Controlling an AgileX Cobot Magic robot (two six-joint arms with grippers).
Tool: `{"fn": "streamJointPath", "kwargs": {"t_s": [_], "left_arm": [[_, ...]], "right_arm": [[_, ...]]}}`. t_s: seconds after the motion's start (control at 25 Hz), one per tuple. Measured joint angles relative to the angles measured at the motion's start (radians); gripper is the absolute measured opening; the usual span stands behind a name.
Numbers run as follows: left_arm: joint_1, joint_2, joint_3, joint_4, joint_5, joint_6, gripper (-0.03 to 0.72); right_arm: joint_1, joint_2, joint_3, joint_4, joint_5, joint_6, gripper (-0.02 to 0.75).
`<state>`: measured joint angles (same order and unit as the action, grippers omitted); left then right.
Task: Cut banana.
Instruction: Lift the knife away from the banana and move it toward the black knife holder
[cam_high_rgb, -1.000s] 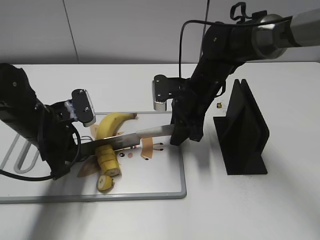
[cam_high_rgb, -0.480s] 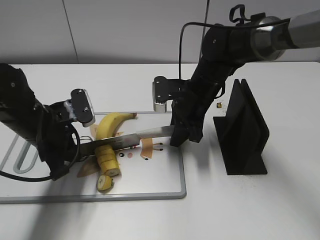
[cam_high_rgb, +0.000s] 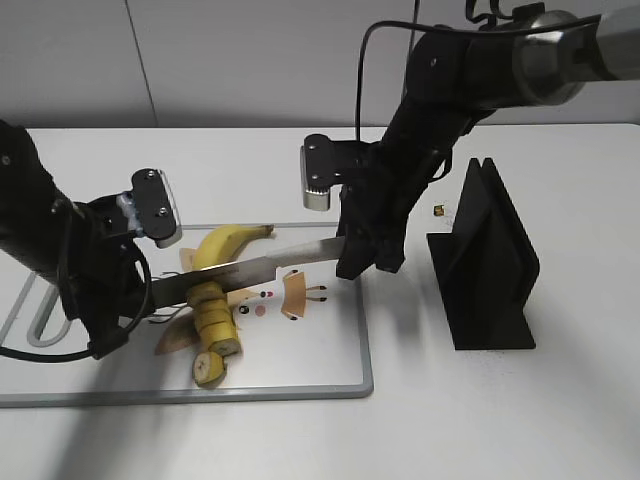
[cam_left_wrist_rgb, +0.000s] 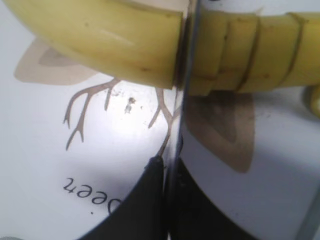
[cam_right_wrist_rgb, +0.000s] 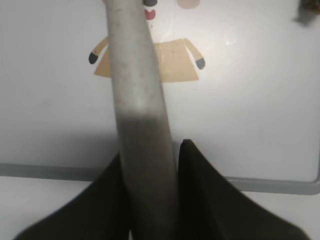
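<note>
The yellow banana (cam_high_rgb: 222, 245) lies on the white cutting board (cam_high_rgb: 320, 350), its lower end cut into several slices (cam_high_rgb: 214, 325). A long knife (cam_high_rgb: 270, 265) lies across it at the cut. My right gripper (cam_high_rgb: 352, 258) is shut on the knife's handle end. My left gripper (cam_high_rgb: 148, 295) is shut on the blade's tip end. In the left wrist view the thin blade (cam_left_wrist_rgb: 182, 100) stands between the whole banana (cam_left_wrist_rgb: 110, 40) and the slices (cam_left_wrist_rgb: 250, 55), pinched by the jaws (cam_left_wrist_rgb: 167, 170). In the right wrist view the knife (cam_right_wrist_rgb: 137, 100) sits between the fingers (cam_right_wrist_rgb: 150, 150).
A black knife block (cam_high_rgb: 490, 260) stands to the right of the board. A small dark object (cam_high_rgb: 440, 210) lies on the table behind it. The board has a tan deer print (cam_high_rgb: 295, 295) and a handle loop (cam_high_rgb: 40, 320) at its left end.
Both arms have lifted slightly, and the knife has risen a little.
</note>
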<state>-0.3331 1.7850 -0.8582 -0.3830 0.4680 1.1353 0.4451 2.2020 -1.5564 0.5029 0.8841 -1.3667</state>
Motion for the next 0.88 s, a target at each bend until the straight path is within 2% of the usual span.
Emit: {"fn": "streamJointPath", "kwargs": {"t_s": [0.88], "left_arm": [[0.0,-0.139,0.0,0.013,0.045,-0.002,-0.007]], "right_arm": [[0.001,-0.114,0.0,-0.016,0.03,0.003,0.204]]}}
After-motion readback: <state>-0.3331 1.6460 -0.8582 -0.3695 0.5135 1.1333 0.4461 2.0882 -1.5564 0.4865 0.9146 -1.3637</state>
